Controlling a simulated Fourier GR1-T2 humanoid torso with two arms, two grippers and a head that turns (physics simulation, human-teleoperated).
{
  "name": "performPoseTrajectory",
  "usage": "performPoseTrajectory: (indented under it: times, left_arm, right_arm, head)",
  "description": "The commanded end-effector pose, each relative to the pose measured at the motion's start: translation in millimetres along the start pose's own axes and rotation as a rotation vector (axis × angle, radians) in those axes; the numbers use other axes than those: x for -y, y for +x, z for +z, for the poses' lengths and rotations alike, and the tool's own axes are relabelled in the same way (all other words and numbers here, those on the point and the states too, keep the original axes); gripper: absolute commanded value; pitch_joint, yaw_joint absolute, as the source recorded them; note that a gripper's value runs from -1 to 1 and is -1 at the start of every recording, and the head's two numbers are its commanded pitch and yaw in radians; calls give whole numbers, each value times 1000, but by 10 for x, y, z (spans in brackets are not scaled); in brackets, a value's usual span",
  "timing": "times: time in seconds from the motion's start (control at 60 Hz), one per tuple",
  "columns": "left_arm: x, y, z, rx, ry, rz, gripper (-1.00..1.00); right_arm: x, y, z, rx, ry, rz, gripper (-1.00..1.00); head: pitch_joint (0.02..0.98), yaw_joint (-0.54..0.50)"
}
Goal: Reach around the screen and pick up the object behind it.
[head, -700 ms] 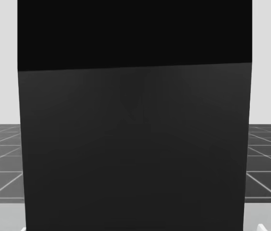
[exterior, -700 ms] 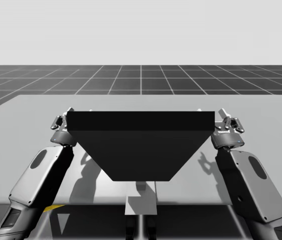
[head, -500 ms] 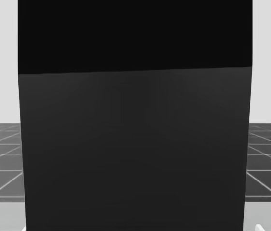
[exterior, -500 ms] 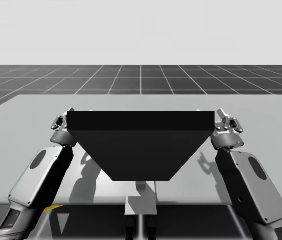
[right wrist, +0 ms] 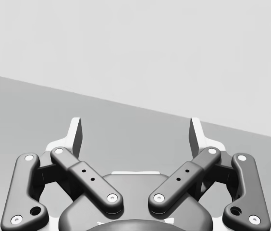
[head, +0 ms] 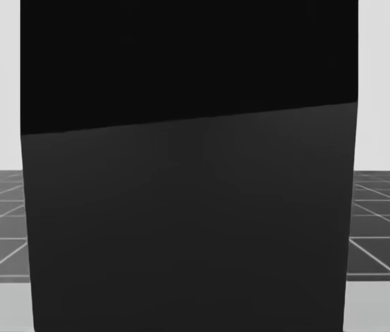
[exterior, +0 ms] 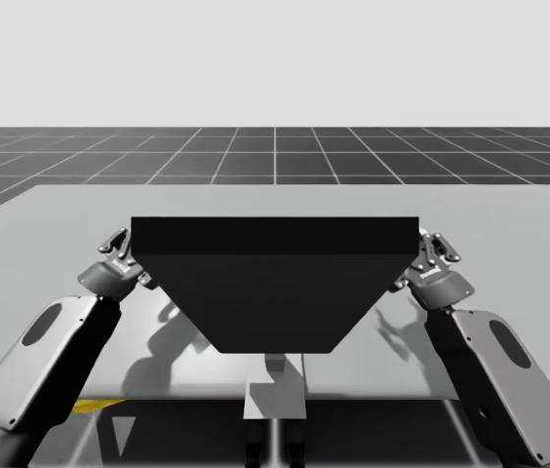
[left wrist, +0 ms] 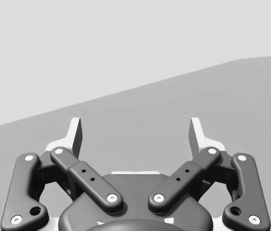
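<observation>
A black screen (exterior: 275,278) stands in the middle of the grey table (exterior: 275,200), wide at its upper edge and narrowing toward me; in the head view the screen (head: 188,180) covers most of the picture. Whatever lies behind it is hidden. My left gripper (exterior: 116,241) sits beside the screen's left upper corner, my right gripper (exterior: 435,245) beside its right upper corner. Each wrist view shows its own gripper open, the left gripper (left wrist: 135,132) and the right gripper (right wrist: 135,132), with bare grey table between the fingers and nothing held.
A dark gridded floor (exterior: 275,151) stretches beyond the table's far edge. A narrow grey post (exterior: 275,395) stands below the screen at the table's near edge. Bare table surface lies to the left and right of the screen.
Both arms have swung outward and lower, and both grippers have dropped slightly beside the screen's corners. My head has turned a little, tilting the view.
</observation>
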Motion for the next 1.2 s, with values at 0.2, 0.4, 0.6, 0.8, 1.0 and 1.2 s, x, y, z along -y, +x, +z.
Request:
performPoseTrajectory:
  times: [0.2, 0.4, 0.6, 0.8, 1.0, 1.2]
  left_arm:
    - [-254, -45, -1, -35, -276, -65, -1000]
    - [-341, -126, -99, -77, -451, -59, -1000]
    - [-394, -202, -220, -102, -569, -43, -1000]
    - [-406, -322, -355, -140, -638, -45, -1000]
    - [-430, -444, -444, -168, -656, -39, -1000]
    - [-471, -520, -500, -181, -663, -35, -1000]
  right_arm:
    - [185, -143, 267, 10, 222, 13, -1000]
    - [247, -236, 372, 13, 389, -40, -1000]
    - [265, -365, 472, -10, 481, -62, -1000]
    - [293, -557, 542, -81, 482, -99, -1000]
    - [323, -675, 782, -122, 438, -104, -1000]
    - [385, -771, 884, -143, 401, -117, -1000]
  head:
    - [131, -17]
    - [136, -17]
    - [141, -25]
    - [152, -29]
    - [167, -43]
    - [171, -51]
